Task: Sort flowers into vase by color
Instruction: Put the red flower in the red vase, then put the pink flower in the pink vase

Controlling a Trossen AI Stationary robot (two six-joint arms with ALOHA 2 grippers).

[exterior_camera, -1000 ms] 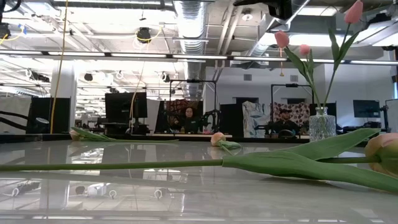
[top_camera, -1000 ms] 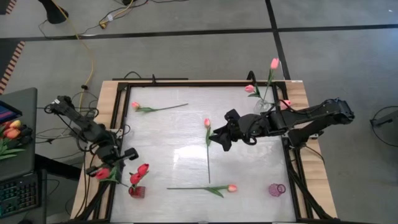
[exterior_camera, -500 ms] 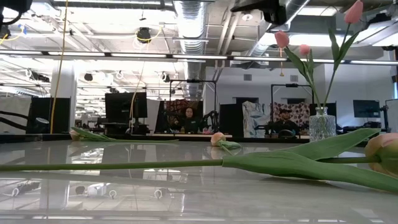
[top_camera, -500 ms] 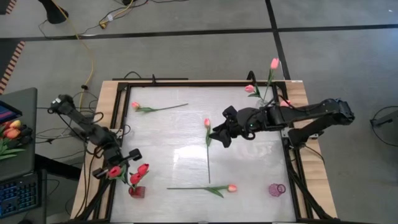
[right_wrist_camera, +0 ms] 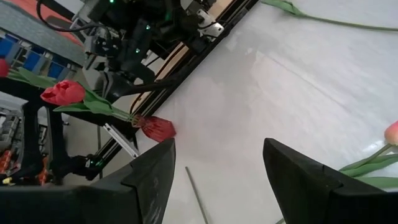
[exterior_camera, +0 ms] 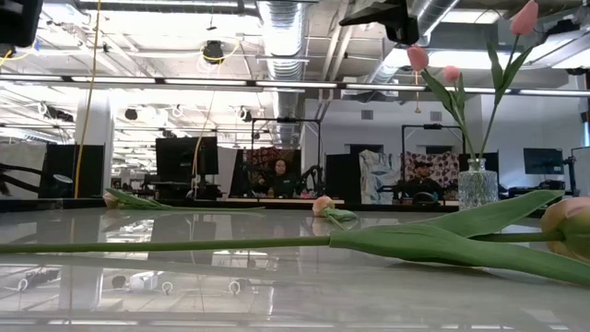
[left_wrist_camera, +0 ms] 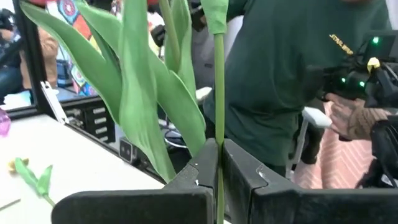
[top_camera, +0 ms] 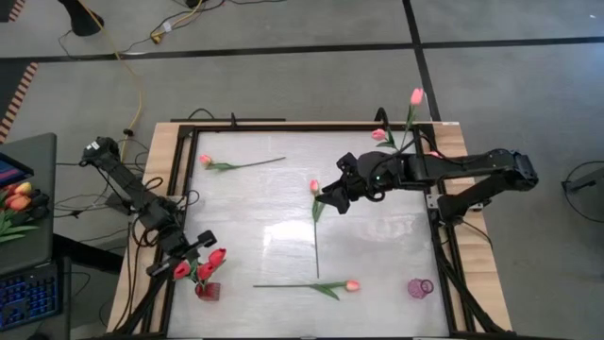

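**Left jaws pinch a red tulip at the red vase; right jaws spread above the middle tulip**

The left gripper point(top_camera: 181, 255) hangs over the worktop's point(top_camera: 377, 255) near left corner, its jaws pinching the stem point(left_wrist_camera: 218, 106) of a red tulip point(top_camera: 181, 270). The left wrist view shows the thin green stem caught between the two dark fingers point(left_wrist_camera: 245, 177), with long leaves rising beside it. That tulip's head is just beside the red vase point(top_camera: 206, 290), which already carries two red heads point(top_camera: 213, 261).

The right gripper point(top_camera: 332, 199) reaches in from the right over the middle of the worktop, jaws spread wide with nothing between them, as the right wrist view shows point(right_wrist_camera: 214, 180). It hovers just beside the head of a pink tulip point(top_camera: 314, 187) that lies flat with its stem running toward the near edge.

Two more tulips lie flat: one by the far left corner point(top_camera: 206, 161), and one near the front edge point(top_camera: 351, 285) with its head pointing right. A clear vase point(exterior_camera: 477, 183) at the far right corner holds three pink tulips point(exterior_camera: 418, 57). A small purple vase point(top_camera: 419, 288) stands at the near right corner.

A person in a green shirt point(left_wrist_camera: 292, 68) shows beyond the worktop in the left wrist view.
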